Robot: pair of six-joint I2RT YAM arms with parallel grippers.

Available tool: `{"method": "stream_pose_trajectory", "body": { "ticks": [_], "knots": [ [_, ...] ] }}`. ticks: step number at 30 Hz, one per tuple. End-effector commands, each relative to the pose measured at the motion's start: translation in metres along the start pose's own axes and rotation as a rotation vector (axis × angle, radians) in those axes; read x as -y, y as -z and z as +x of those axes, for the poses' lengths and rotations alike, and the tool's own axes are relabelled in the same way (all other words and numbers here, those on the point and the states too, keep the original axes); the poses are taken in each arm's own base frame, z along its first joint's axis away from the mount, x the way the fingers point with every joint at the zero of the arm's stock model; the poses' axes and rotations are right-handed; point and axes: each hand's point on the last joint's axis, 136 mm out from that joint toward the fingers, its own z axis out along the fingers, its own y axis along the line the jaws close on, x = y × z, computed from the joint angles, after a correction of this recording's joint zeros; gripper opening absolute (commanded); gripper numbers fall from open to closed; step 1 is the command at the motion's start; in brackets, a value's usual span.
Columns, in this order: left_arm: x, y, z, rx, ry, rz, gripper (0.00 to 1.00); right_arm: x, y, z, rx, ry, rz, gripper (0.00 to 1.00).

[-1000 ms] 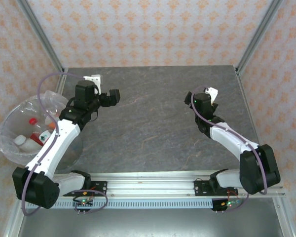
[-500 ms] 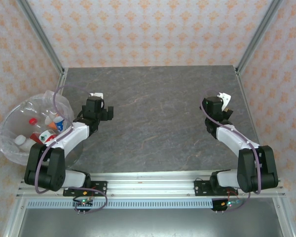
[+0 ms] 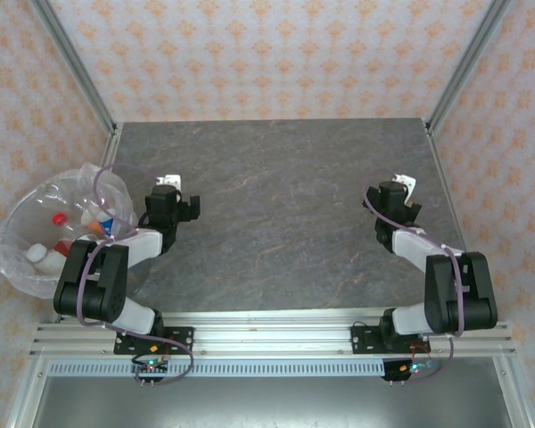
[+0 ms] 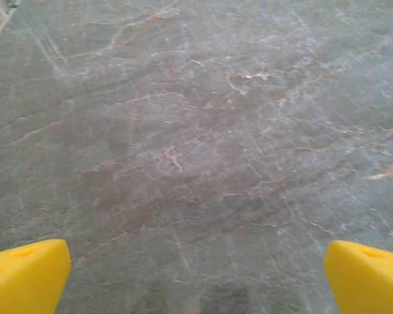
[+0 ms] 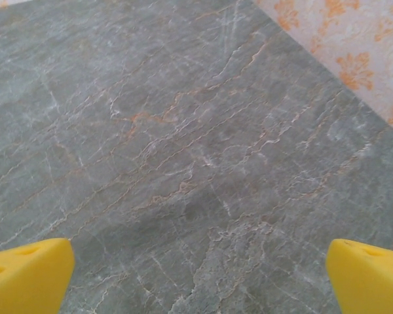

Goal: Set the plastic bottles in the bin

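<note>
**Evidently the closing step: bottles binned, both claws idle**

- **Plastic bottles (image 3: pixel 40 256):** several lay heaped inside the bin (image 3: pixel 16 203). Red and orange caps showed through the crinkly liner, but I could not make out an exact count.
- **Bin:** it stood at the near left edge of the table (image 3: pixel 276 178), just beside the left arm.
- **Table:** grey and veined, it carried no bottle that I could see.
- **Left gripper (image 4: pixel 196 278):** the jaws were spread wide with nothing between them, above bare stone.
- **Right gripper (image 5: pixel 196 278):** it was likewise wide and empty, near the table's right edge.
- **Judgement:** the task looked complete, or very nearly so. The next move, if any, called for little more than a check for strays and then parking both arms.
</note>
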Motion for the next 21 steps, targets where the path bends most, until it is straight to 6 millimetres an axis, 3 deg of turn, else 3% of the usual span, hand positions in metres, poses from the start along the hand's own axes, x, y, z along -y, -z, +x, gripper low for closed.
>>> {"method": "stream_pose_trajectory", "body": {
  "ticks": [1, 8, 12, 21],
  "knots": [
    [-0.013, 0.002, -0.019, 0.102, 0.053, -0.055, 1.00, -0.004, -0.005, -0.005, 0.051, -0.009, -0.022, 0.99],
    [-0.021, 0.008, -0.006, 0.179, 0.088, -0.088, 1.00, 0.002, -0.009, -0.009, 0.078, -0.020, 0.024, 0.99],
    [-0.024, 0.010, -0.010, 0.193, 0.095, -0.117, 1.00, 0.004, -0.005, -0.015, 0.157, -0.013, 0.010, 0.99],
    [-0.034, 0.012, -0.006, 0.192, 0.116, -0.185, 1.00, -0.002, 0.000, 0.005, 0.271, -0.032, -0.095, 0.99]
  ]
}}
